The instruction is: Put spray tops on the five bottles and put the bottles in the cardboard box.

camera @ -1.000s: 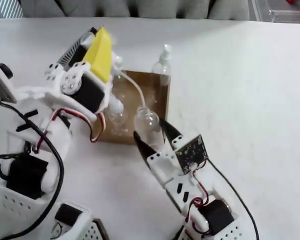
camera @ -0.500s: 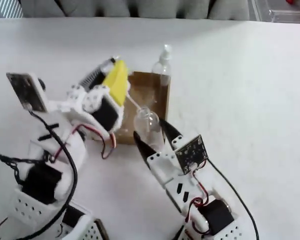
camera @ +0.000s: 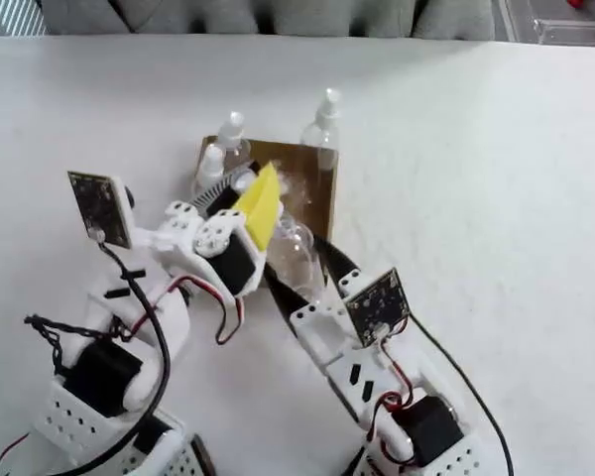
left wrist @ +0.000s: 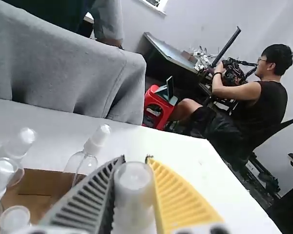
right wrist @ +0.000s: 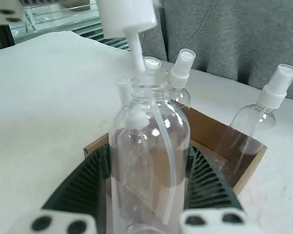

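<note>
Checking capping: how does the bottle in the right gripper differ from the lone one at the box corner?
The held bottle has no top seated: the spray top hangs above its neck, tube inside; the corner bottle is capped. The held bottle is clamped by the right gripper; the corner bottle stands free. Both are clear.

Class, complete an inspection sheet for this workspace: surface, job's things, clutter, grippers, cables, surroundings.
Surface: white table.
Job's things: cardboard box with capped bottles at its far side; open bottle with the spray top tube in its neck.
Clutter: nothing seen.
Grippers: left gripper shut on the spray top; right gripper shut on the open bottle.
Cables: wires along both arms.
Surroundings: grey upholstery beyond the table.
</note>
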